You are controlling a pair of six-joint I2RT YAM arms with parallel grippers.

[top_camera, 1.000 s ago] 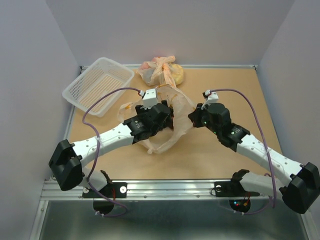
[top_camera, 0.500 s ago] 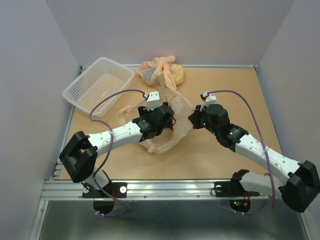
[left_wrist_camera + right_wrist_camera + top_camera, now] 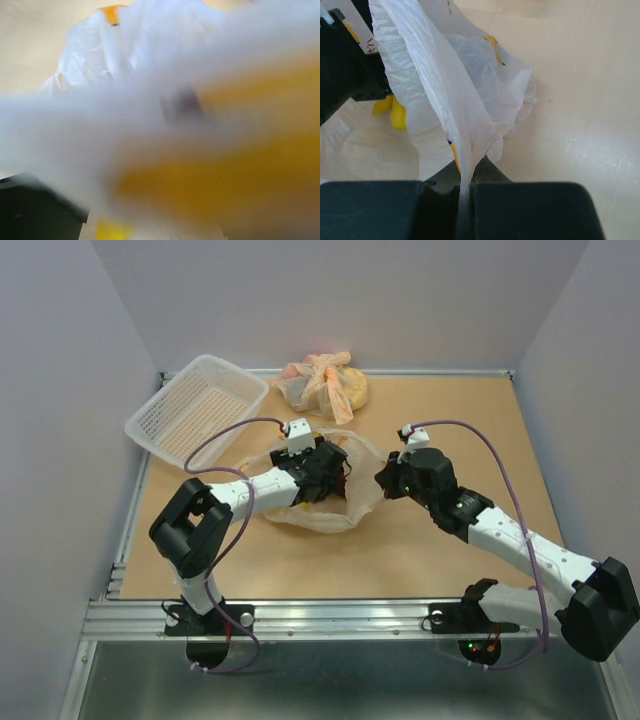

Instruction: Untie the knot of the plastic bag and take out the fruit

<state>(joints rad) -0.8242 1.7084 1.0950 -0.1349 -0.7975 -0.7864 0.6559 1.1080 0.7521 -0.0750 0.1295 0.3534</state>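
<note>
Two arms converge on the plastic bag (image 3: 330, 518), which lies slumped near the middle of the table (image 3: 470, 420) with its mouth spread open upward.

Right gripper (image 3: 384, 480): fingers closed tight on the bag's right-hand edge. Right wrist view confirms it: a fold of film is pinched between the two black pads (image 3: 520, 210) and runs taut up and away from them.

Left gripper (image 3: 333, 470): nose-down inside the bag's mouth, film draped around it. Fingers set wide apart. Can't tell whether anything sits between them, since the left wrist view is just a blur of white film and yellow pressed against the lens.

Fruit: one yellow fruit (image 3: 395, 112) shows in the right wrist view, inside the bag, just beside the left gripper's black body. The rest I can't make out through the film.

White basket (image 3: 195, 410) sits at the far-left corner, well apart from the bag. Second bag (image 3: 325, 385), peach, tied, bulging with a yellow lump, lies at the far edge, apart from the open one.
</note>
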